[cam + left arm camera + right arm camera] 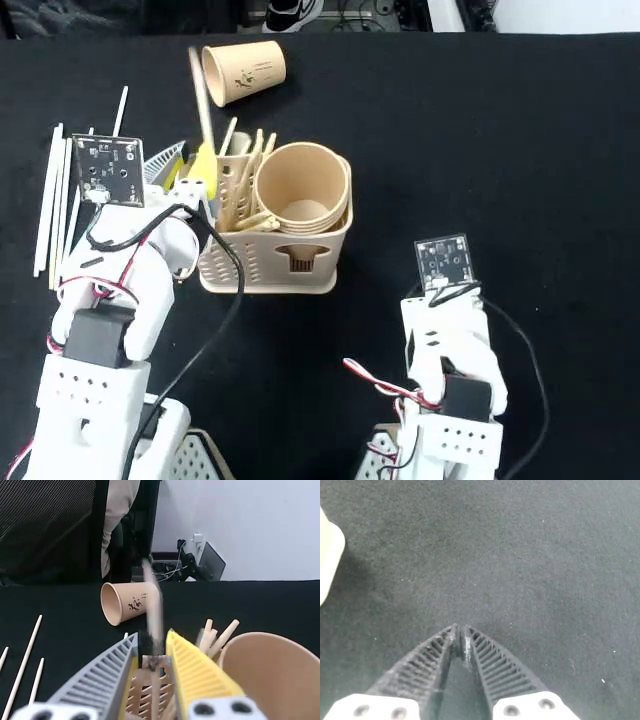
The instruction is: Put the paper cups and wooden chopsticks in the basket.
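Wooden and pale, the chopstick [152, 600] is being let go between the opening fingers of the left claw [151, 636], which hangs over the stick compartment of the basket [270, 278]. That compartment already bristles with other sticks, and the stacked paper cups [300, 185] fill the part beside it.

The fingers look to sit low on the stick, with most of its length rising above the claw and leaning toward the far side of the counter [520, 150]. Let go like that, it may topple over the basket wall instead of dropping in, or jam against the sticks already standing there.

One paper cup [243, 72] lies on its side beyond the basket. Being round, it would probably roll off at a glancing touch. The loose chopsticks [55, 200] lie flat on the counter beside the left arm, and such thin pieces are likely to slip from a pinch.

The right claw [460, 628] is pressed closed with nothing in it, over bare counter near the basket.

As for writing, the lying cup bears a small dark printed mark, too small to make out.
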Robot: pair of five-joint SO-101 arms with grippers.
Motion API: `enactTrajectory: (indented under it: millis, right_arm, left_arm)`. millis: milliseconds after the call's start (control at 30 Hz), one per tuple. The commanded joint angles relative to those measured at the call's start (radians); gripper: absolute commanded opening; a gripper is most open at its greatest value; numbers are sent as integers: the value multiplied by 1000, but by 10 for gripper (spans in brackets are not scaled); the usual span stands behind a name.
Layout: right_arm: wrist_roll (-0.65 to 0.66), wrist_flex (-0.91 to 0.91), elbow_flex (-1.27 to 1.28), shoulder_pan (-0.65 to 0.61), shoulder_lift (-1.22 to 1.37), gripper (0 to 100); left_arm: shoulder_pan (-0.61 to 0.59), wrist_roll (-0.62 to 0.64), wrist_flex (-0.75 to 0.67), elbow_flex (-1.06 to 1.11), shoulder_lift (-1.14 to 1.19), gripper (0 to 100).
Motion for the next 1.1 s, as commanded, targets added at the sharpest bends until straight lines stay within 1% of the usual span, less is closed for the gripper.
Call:
enactTrajectory:
  millis: [0,67,167,267,367,467,533,633,700,933,1000,1067]
  right_arm:
    - [0,5,-4,-14,-50,12]
    - [0,5,-4,-14,-50,12]
    - [0,5,-4,-14,-50,12]
    - [0,5,-4,-14,-50,12]
    - [0,5,-4,-14,-50,12]
    - [0,5,-4,-14,-50,12]
    - [0,5,-4,-14,-50,12]
    - [0,5,-4,-14,-50,12]
    - [0,5,-4,-14,-50,12]
    - [0,5,-4,-14,-50,12]
    - [0,5,-4,-14,-50,12]
    - [0,5,-4,-14,-50,12]
  left_arm:
    - [7,12,6,-53,-12,132]
    - [2,14,6,-56,-12,164]
    - [-12,14,8,-61,-52,180]
    - [-79,14,23,-58,-140,180]
    - [-228,20,43,-64,-203,184]
    - [-406,83,81,-74,-172,185]
    - [-493,83,89,-90,-100,185]
    - [-579,72,91,-139,64,186]
    - [-607,12,92,-188,192,186]
    - [-619,-239,97,-338,641,191]
    - [-624,-293,144,-404,763,223]
    - [-651,-301,212,-496,885,238]
